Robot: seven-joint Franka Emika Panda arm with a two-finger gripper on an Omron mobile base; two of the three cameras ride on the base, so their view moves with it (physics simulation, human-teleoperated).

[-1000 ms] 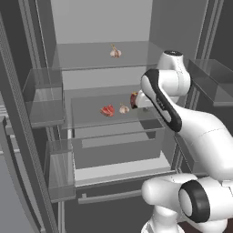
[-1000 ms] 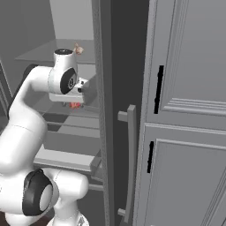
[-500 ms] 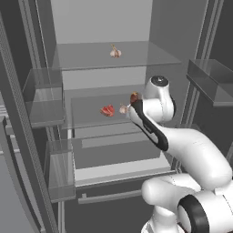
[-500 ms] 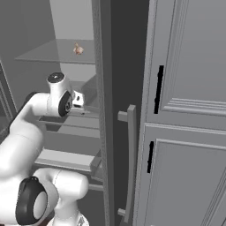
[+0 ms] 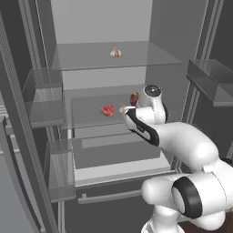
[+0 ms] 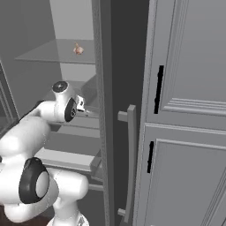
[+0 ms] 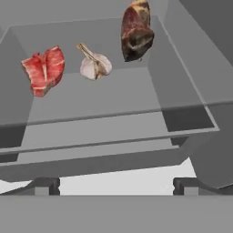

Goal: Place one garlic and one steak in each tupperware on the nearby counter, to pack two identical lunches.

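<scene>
Now: pincer (image 7: 116, 185) spread wide, empty | faces fridge shelf (image 7: 113, 132) to reach garlic (image 7: 94, 64) between red steak (image 7: 44, 69) and darker steak (image 7: 136, 30)

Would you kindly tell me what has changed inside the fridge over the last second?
The white arm has dropped from a raised pose and reached forward toward the middle glass shelf; its hand stands open and empty. The red raw steak, the pale garlic bulb and the dark browned steak lie unmoved, as does the second garlic bulb on the top shelf.
</scene>
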